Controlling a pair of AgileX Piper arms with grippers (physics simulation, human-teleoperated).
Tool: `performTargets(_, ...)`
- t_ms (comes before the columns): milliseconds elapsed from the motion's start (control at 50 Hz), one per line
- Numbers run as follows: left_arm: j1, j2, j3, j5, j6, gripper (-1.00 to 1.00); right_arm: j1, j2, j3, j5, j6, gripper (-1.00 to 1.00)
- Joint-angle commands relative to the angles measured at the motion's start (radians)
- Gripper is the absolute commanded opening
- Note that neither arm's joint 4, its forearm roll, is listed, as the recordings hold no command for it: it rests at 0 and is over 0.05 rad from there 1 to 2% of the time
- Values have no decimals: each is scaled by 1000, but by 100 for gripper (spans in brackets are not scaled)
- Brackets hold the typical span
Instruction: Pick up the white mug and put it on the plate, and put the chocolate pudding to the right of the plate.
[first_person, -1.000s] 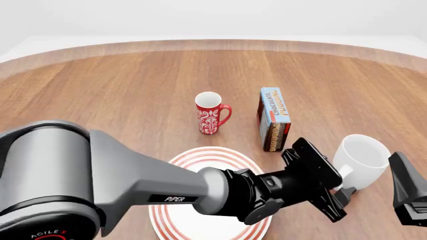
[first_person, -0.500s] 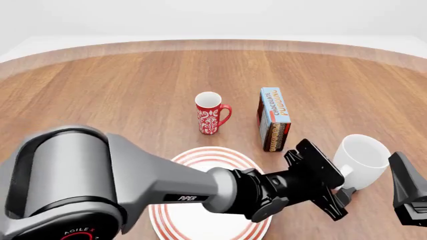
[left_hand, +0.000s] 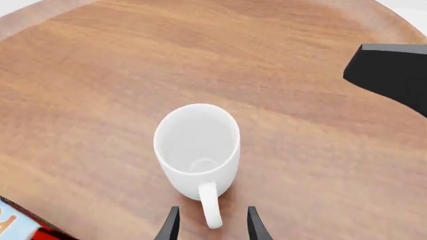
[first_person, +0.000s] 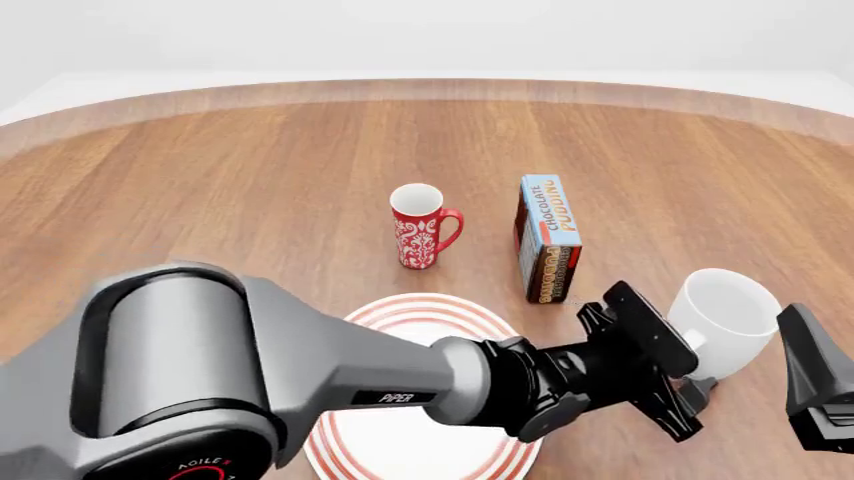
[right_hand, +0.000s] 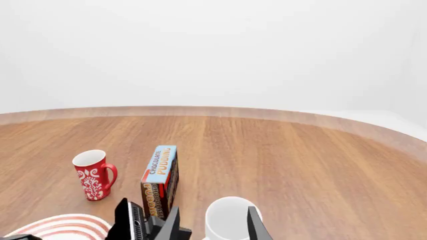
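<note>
The white mug (first_person: 722, 318) stands upright at the front right of the table, its loop handle (left_hand: 210, 207) pointing back toward my arms. My left gripper (left_hand: 212, 227) is open, one fingertip on each side of the handle and neither touching it. In the front view the left gripper (first_person: 691, 388) sits low beside the mug's base. The plate (first_person: 400, 318) with red rings lies left of it, mostly hidden under the left arm. The chocolate pudding (first_person: 549, 238) box stands upright behind the plate. My right gripper (right_hand: 213, 225) is open, just right of the mug and holding nothing.
A slim red mug (first_person: 423, 227) with a white pattern stands left of the pudding box. The left arm's thick grey link (first_person: 200, 370) fills the front left. A black finger (first_person: 817, 385) of the right gripper sits at the right edge.
My left arm has reached a little further right, bringing its gripper closer to the white mug's handle. The right gripper and all the objects have stayed still.
</note>
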Motion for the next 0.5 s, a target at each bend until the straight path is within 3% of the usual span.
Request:
performTargets(20, -6, 19, -29, 17, 2, 100, 0, 0, 0, 0, 0, 100)
performTargets(500, 6, 91, -107, 59, 4, 100, 0, 0, 0, 0, 0, 100)
